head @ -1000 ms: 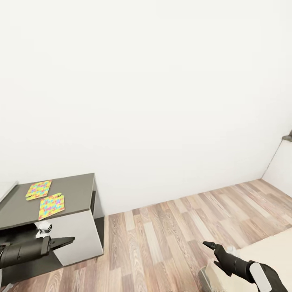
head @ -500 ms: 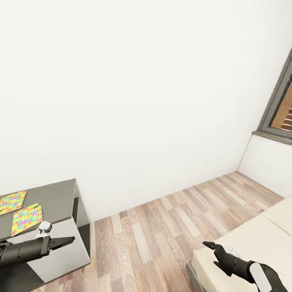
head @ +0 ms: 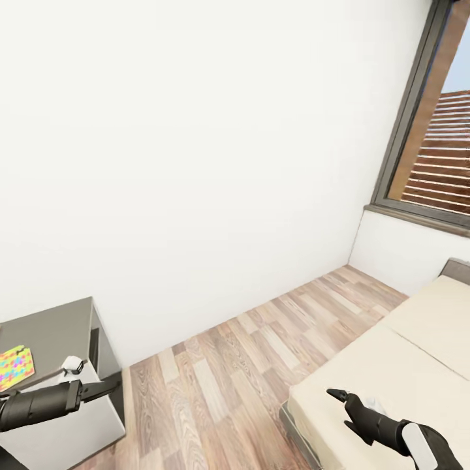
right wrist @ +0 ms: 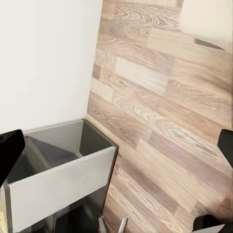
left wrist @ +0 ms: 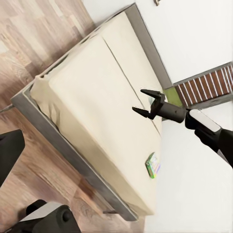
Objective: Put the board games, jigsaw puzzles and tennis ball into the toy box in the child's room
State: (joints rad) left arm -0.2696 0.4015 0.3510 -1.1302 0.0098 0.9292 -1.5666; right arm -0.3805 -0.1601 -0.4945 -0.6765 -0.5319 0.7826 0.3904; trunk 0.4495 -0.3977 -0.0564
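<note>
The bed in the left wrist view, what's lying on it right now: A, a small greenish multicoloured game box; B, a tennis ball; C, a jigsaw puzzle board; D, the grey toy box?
A: a small greenish multicoloured game box lies flat near one edge of the cream bed, with the right gripper hanging open above the mattress.

No lettering, number, brand or sign can be read anywhere. The puzzle (head: 15,367) on the bench (head: 52,333) carries only a pattern of coloured pieces. The small greenish game box (left wrist: 154,165) on the bed (left wrist: 102,111) has print too small and blurred to make out.
</note>
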